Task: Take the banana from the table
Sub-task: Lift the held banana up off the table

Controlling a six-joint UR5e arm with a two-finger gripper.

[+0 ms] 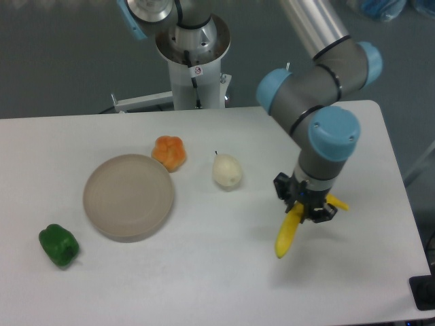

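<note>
One grey UR5e arm with light-blue joint caps (319, 95) reaches down from the upper right of the frame, its black two-finger gripper (305, 204) at lower right, pinching the curved bright-yellow banana (288, 234) near its middle, fingers pressed against the fruit on both sides. Banana hangs tilted, lower tip pointing down-left, short stem end poking out to the right of the gripper; faint shadow under the lower tip, cannot tell whether the tip touches the surface or is just above it. Large flat white tabletop with rounded corners (204, 272) fills most of the frame. Left of centre sits a round beige shallow dish (128, 197), nothing in it. Small orange lumpy pumpkin-like fruit (169, 152) sits just beside the dish's upper-right rim, touching or nearly so. Pale cream pear with short dark stem (226, 171) lies right of the orange fruit, near centre, well apart from the banana. Glossy green bell pepper (58, 245) lies at lower left, near the dish but apart from it. White cylindrical robot base pedestal (194, 64) stands at top centre behind the table edge.
</note>
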